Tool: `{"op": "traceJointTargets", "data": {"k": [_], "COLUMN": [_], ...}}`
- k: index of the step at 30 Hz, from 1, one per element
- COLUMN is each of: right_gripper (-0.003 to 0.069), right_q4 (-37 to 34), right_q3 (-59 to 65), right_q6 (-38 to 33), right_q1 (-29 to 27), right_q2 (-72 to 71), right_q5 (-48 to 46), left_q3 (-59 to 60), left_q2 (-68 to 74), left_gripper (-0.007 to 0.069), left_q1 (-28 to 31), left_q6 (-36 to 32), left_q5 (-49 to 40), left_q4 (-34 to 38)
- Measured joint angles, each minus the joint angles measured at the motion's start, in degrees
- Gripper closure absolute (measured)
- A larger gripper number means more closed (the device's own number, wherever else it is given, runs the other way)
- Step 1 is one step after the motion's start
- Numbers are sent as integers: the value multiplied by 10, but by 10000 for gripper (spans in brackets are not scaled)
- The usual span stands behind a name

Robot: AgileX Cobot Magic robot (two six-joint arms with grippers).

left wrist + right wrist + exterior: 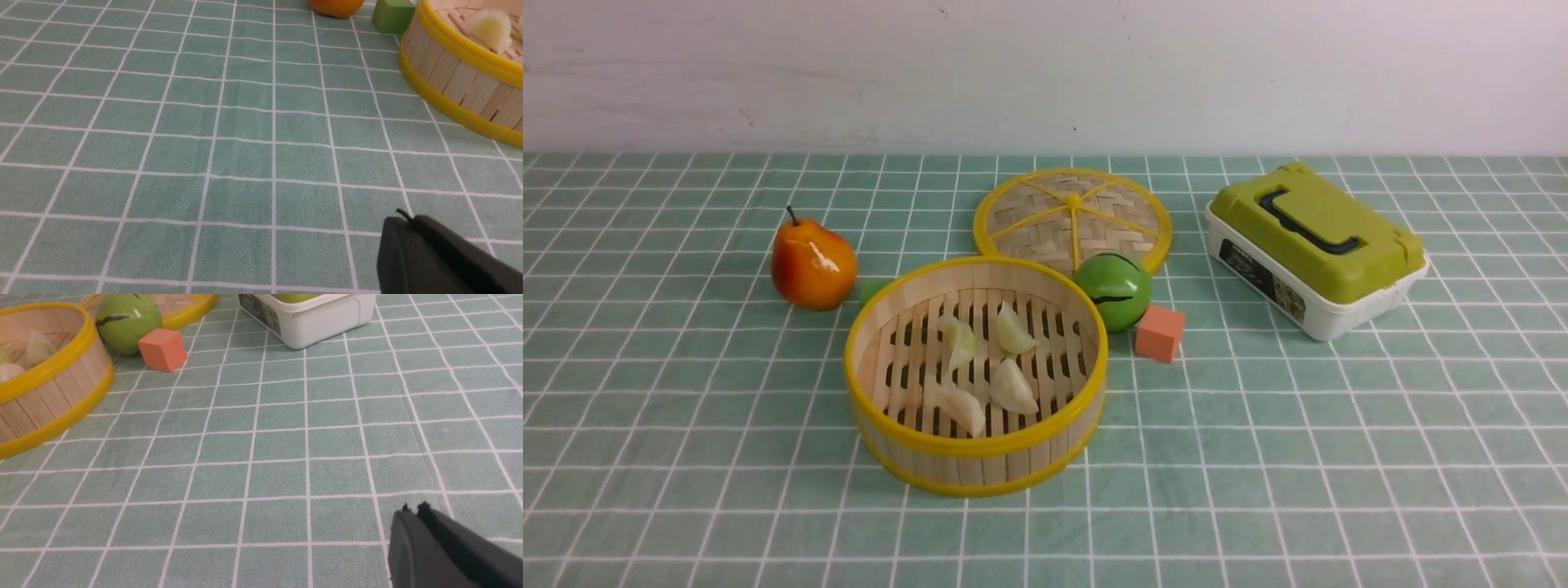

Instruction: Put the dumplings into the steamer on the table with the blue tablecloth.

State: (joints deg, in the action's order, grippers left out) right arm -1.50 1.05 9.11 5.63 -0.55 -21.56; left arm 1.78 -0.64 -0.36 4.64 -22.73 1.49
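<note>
- Nearest the front camera, only the blue tablecloth (1045, 531) is being shown, spread over the table (645, 425); neither arm is being seen in that view.
- Beyond it, the steamer (976, 457) is being shown standing near the middle of the cloth, with all four dumplings (1013, 386) being held on its slatted floor.
- Behind and beside it, the woven lid (1072, 216), green ball (1112, 290), orange cube (1159, 332), pear (813, 264) and lidded box (1316, 245) are being left untouched.
- In each wrist view, the left gripper (402, 216) and right gripper (413, 509) are being seen low over bare cloth, fingers pressed together, nothing being gripped.
- No dumpling is being seen outside the basket, so the placing step is being judged finished.
- No further pick is being called for; at most the arms are being expected to rest clear of the steamer.
</note>
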Motion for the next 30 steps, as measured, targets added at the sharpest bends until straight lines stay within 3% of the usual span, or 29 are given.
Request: {"op": "traceJointTargets", "data": {"k": [30], "right_gripper": [617], "right_q4": [0], "right_q3": [0], "right_q6": [0], "right_q1": [0], "right_q2": [0], "right_q5": [0], "left_q3": [0], "left_q2": [0], "left_gripper": [638], "left_q1": [0], "left_q6": [0], "left_q5": [0], "left_q4": [0]}}
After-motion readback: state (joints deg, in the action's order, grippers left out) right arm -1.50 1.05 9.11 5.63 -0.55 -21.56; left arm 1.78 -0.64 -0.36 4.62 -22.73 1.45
